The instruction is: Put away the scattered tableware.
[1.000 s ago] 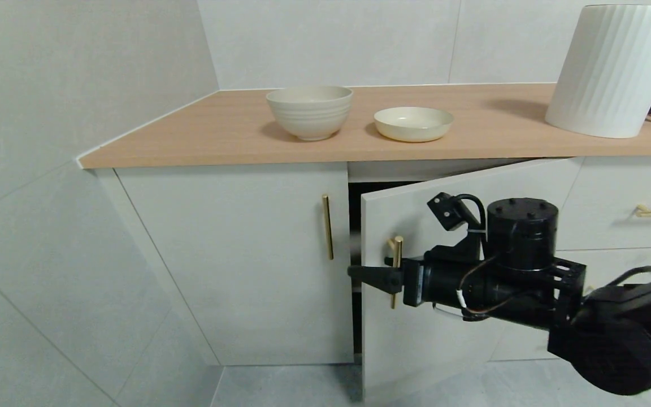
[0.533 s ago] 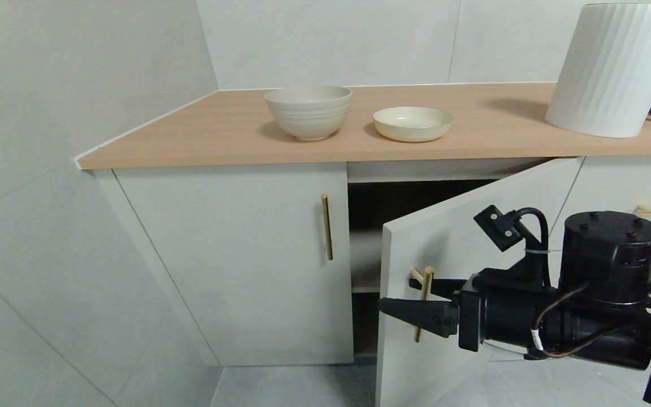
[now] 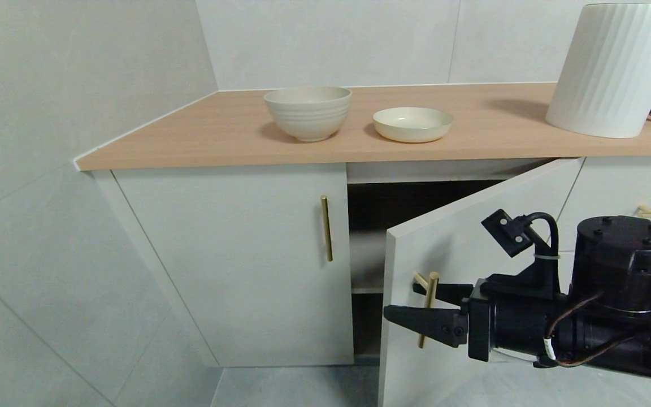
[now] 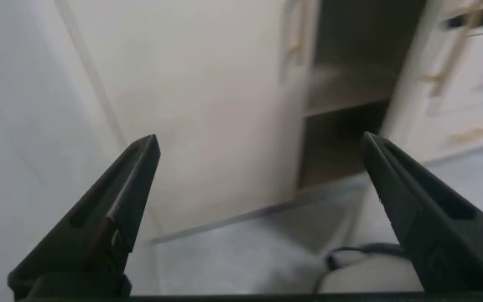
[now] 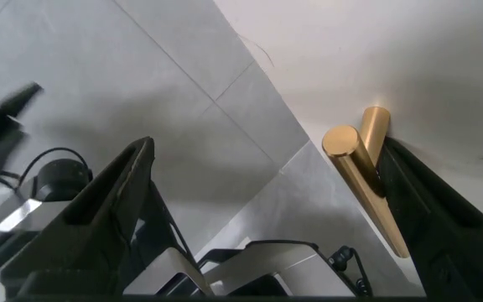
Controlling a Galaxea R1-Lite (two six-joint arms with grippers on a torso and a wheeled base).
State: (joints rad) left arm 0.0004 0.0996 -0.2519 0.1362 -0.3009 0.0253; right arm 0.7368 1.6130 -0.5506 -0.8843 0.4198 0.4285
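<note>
1. The tableware sits on the counter (image 3: pixel 218 135): a ribbed bowl (image 3: pixel 308 111) and, near it toward my right, a shallow dish (image 3: pixel 413 123). Both are upright and they do not touch.
2. My right gripper (image 3: pixel 404 299) has its jaws spread and straddles the gold handle (image 3: pixel 428 305) of the part-open cabinet door (image 3: pixel 461 226). The handle lies against one finger, hooked rather than clamped.
3. My left gripper (image 4: pixel 258 210) has its jaws wide apart and holds nothing. It faces the open cupboard and its shelf (image 4: pixel 350 84).
4. I judge the bowl rigid, glossy and fairly weighty. I would pinch its wall at the rim, one finger inside and one outside.
5. The dish looks lighter, but its low lip offers little to hold. I expect it to tilt or slide in a rim pinch.
6. Both look breakable, so I would set them down softly on the shelf.
</note>
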